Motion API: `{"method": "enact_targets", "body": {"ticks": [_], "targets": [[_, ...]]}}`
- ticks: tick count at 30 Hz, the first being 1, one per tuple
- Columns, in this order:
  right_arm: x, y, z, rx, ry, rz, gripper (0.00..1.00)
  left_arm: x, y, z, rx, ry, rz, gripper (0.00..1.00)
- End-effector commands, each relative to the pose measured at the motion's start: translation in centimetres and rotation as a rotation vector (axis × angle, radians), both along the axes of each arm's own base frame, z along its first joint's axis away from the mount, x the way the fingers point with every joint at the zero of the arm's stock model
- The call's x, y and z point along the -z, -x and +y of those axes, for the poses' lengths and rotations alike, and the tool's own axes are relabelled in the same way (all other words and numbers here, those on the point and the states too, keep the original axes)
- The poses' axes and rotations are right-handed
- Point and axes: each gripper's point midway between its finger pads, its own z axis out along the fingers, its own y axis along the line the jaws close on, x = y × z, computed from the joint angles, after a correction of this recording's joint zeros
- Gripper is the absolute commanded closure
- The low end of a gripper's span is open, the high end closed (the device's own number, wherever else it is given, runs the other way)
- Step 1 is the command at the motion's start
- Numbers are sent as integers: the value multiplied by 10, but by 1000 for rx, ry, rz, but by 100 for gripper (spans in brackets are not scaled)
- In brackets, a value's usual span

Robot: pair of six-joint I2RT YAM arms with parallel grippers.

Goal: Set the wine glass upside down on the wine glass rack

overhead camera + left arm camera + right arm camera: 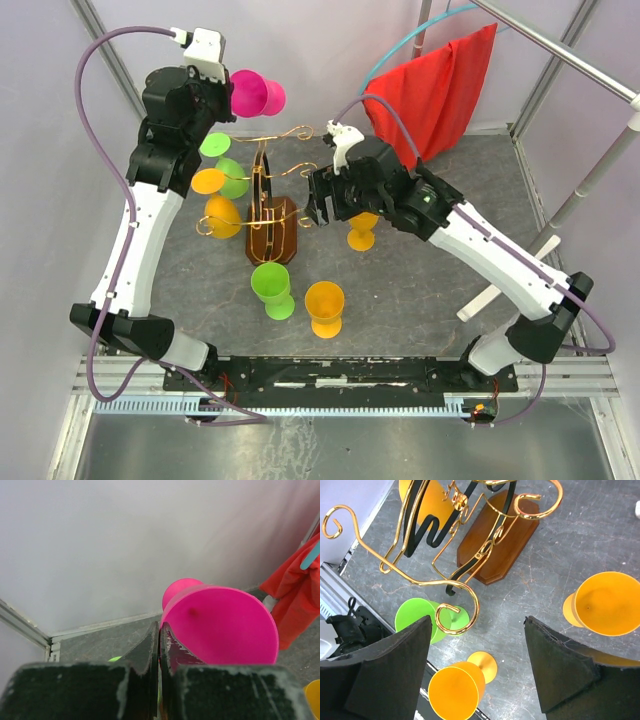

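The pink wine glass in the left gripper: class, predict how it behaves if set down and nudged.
The pink wine glass looks like opaque plastic, so probably light and hard to shatter. Its wide bowl over a narrower foot suggests it tips easily. Lying down, it would likely roll in a curve.

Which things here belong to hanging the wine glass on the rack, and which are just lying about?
Job in hand: pink wine glass, pinched by the left gripper; wine glass rack.
Lying about: red cloth; green glass, orange glass beside it, second orange glass right of the rack, standing on the table.
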Motion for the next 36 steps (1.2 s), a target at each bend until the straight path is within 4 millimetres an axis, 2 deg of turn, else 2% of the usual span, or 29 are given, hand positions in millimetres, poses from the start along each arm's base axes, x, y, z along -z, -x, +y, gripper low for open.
{"method": "enact_targets", "body": {"ticks": [1,3,4,6,8,15,19,22,27,36], "targets": [[-41,-1,-12,33,-50,-101,16,-32,12,-8,56,70,-111,97],[-52,-4,-13,32,-117,-106,12,-33,14,-9,68,80,-135,97],[-58,-6,-11,32,-193,-73,12,-30,15,-11,79,80,-144,97],[-75,-9,-2,-13,-371,-14,12,-39,18,-14,104,95,-211,97],[-90,-20,1,-9,-518,31,13,-47,22,-16,123,107,-268,97],[-152,-58,3,24,-875,73,14,-68,31,-23,174,145,-465,97],[-182,-76,9,24,-1057,129,14,-72,36,-28,210,184,-589,97],[-193,-87,17,24,-1144,177,14,-71,45,-28,222,204,-687,97],[-204,-106,20,58,-1259,213,14,-67,79,-18,211,242,-890,97],[-206,-129,24,85,-1311,220,15,-64,112,-16,220,217,-1008,97]]}}
